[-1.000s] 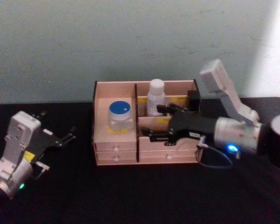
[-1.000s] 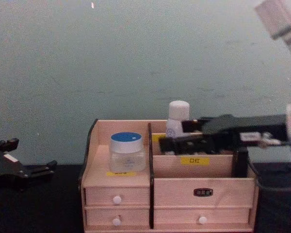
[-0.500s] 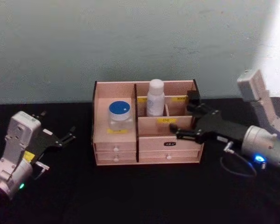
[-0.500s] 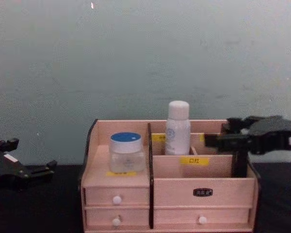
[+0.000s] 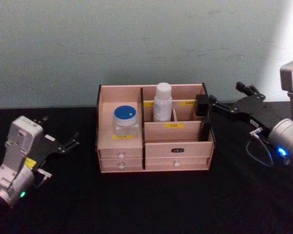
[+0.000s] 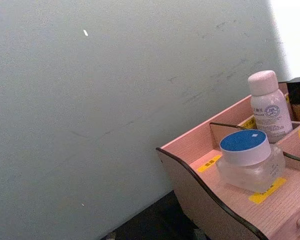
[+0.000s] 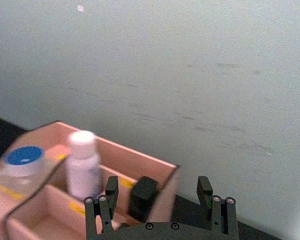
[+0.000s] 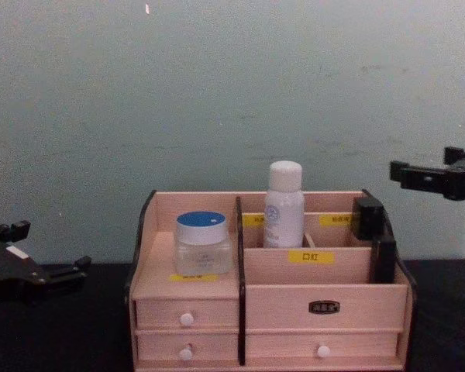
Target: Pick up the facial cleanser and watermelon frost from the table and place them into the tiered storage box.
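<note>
1. Centre frame: a wooden storage box (image 5: 154, 146) on a black table (image 5: 146, 204). A blue-lidded jar (image 5: 125, 120) stands in its left section; a white bottle (image 5: 162, 102) stands upright in a rear section.
2. Right gripper (image 5: 233, 98), fingers spread and empty, hangs at right, beside the box and apart from the bottle.
3. Left gripper (image 5: 73, 141), fingers spread, hangs at lower left, well apart from the jar.
4. Both items look placed; the right arm should pull back level, clear of the box's edge.

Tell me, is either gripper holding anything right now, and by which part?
Nothing is held. The right gripper is open and empty beside the tiered storage box; the left gripper hovers open and empty above the table's left side.
</note>
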Robot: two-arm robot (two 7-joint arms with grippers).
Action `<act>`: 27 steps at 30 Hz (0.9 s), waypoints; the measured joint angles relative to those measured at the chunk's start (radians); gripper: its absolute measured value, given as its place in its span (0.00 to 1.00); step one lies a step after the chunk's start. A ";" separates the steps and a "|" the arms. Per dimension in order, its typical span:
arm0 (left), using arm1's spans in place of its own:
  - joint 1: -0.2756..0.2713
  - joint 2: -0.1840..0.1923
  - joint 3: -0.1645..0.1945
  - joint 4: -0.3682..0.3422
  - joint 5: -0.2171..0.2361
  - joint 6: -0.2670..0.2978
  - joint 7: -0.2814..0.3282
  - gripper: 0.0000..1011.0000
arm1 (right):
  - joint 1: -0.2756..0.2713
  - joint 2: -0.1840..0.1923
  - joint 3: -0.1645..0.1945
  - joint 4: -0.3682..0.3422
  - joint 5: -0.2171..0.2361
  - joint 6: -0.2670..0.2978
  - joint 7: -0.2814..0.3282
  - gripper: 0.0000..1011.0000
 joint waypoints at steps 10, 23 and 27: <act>0.000 0.000 0.000 0.000 0.000 0.000 0.000 0.99 | -0.009 -0.056 0.009 0.064 -0.096 -0.020 -0.115 0.99; 0.000 0.000 0.000 0.000 0.000 0.000 0.000 0.99 | -0.018 -0.128 0.015 0.139 -0.194 -0.057 -0.220 0.99; 0.000 0.000 0.000 0.000 0.000 0.000 0.000 0.99 | -0.020 -0.145 0.025 0.155 -0.209 -0.065 -0.237 0.99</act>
